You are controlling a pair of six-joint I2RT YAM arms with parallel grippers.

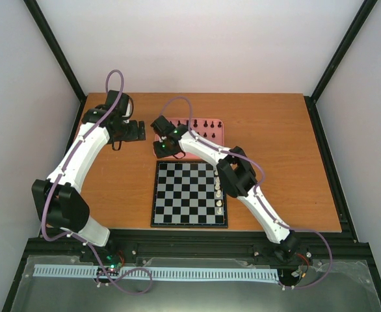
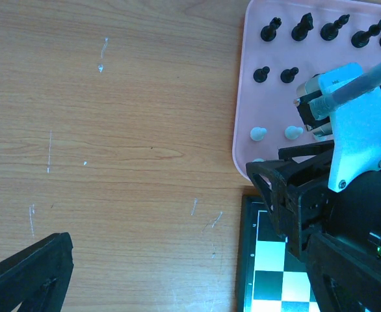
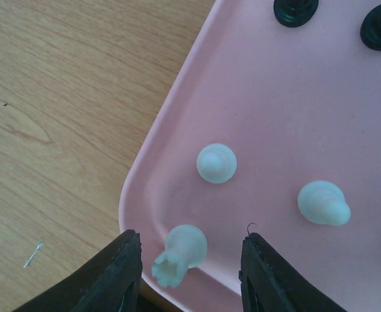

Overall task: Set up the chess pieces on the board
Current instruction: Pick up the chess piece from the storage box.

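Note:
The board (image 1: 189,194) lies in the middle of the table, and several white chess pieces (image 1: 218,188) stand along its right side. Behind it, the pink tray (image 1: 222,138) holds black chess pieces (image 1: 205,123) and some white ones. My right gripper (image 3: 190,263) hangs open over the tray's near left corner (image 3: 151,188). Its fingers stand on either side of a white rook (image 3: 181,250) without touching it. A white pawn (image 3: 216,162) and another white piece (image 3: 322,203) stand just beyond. My left gripper (image 1: 137,130) is open over bare wood to the left of the tray and holds nothing.
In the left wrist view, my right arm's black gripper body (image 2: 320,195) covers the tray's near edge (image 2: 241,123) and the board's corner (image 2: 250,260). Two rows of black pieces (image 2: 304,27) fill the tray's far side. Black frame posts stand at the table's back corners.

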